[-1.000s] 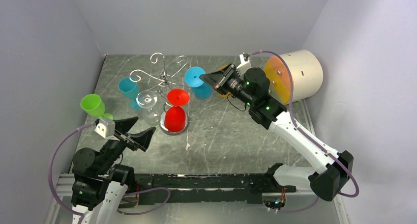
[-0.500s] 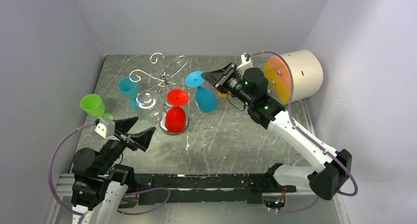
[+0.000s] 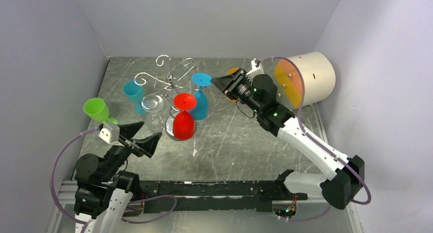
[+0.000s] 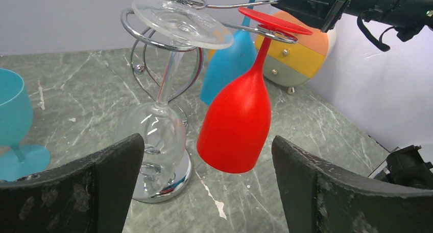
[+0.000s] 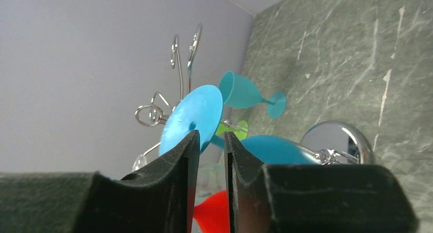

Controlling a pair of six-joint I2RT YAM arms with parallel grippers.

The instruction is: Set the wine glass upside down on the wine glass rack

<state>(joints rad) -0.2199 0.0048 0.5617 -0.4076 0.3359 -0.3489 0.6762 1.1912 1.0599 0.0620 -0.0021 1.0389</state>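
The wine glass rack [image 3: 171,83] stands mid-table on its shiny round base [image 4: 164,184]. A blue wine glass [image 3: 200,105] hangs upside down from one of the rack's right arms, its foot [image 5: 191,118] on top. My right gripper [image 3: 215,80] is just right of that foot, jaws a narrow gap apart and holding nothing; its tips [image 5: 209,137] stand just short of the foot's edge. My left gripper [image 3: 145,133] is wide open near the front left, facing the rack, empty [image 4: 205,139].
A red glass [image 3: 183,123] and a clear glass [image 3: 153,105] also hang upside down on the rack. A teal glass [image 3: 134,93] and a green glass [image 3: 96,109] stand upright at the left. A cream drum with an orange and yellow face [image 3: 306,79] lies at the back right.
The right gripper's jaws have parted and let go of the blue glass. The glass has swung from tilted in the grip to hanging straight on the rack arm. The left arm is still.
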